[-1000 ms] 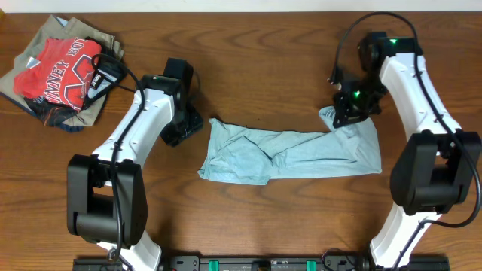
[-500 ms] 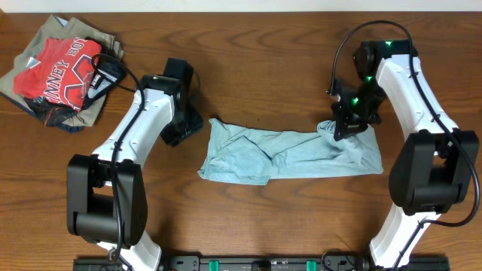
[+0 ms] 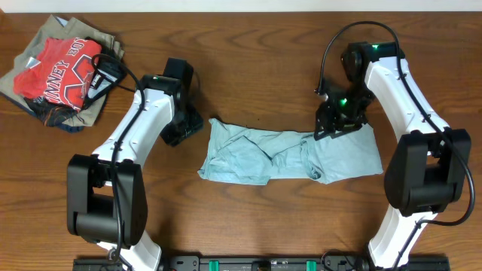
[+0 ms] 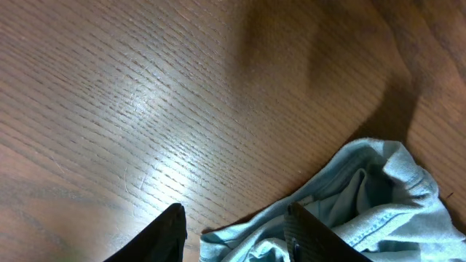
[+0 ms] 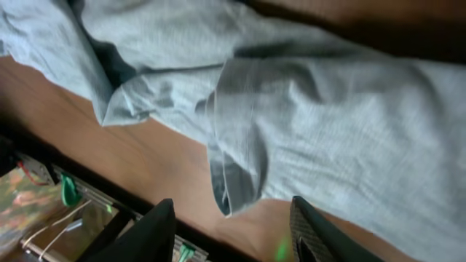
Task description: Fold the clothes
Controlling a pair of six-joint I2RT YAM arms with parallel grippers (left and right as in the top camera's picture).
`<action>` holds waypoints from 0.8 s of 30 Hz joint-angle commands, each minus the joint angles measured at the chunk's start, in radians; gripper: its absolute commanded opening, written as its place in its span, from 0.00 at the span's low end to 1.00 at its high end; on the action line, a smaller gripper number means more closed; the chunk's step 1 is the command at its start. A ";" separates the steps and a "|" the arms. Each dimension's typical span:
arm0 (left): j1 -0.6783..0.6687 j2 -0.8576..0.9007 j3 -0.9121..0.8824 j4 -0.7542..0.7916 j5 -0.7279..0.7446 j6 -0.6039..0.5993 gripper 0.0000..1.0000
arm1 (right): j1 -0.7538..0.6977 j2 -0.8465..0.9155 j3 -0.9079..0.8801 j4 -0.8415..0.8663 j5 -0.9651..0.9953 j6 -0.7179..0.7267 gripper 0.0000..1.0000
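Fingers point(image 5: 156, 231) on your right gripper point(image 3: 331, 124) stand spread, pinching nothing, above the pale blue-grey garment point(image 3: 294, 154) at its 1 o'clock edge. That garment lies mid-table, wrinkled, its long axis running 9 to 3 o'clock. Your left gripper point(image 3: 184, 129) is spread too and empty, just beside the cloth's 10 o'clock corner. Each arm looks to have an end within reach. Bare wooden table point(image 3: 248, 218) lies all around, and the red T-shirt pile point(image 3: 60, 71) sits well apart at 10 o'clock.
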 commanded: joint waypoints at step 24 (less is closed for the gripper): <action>0.002 -0.007 0.022 -0.005 -0.004 0.006 0.46 | 0.235 -0.005 -0.210 0.318 0.274 0.275 0.43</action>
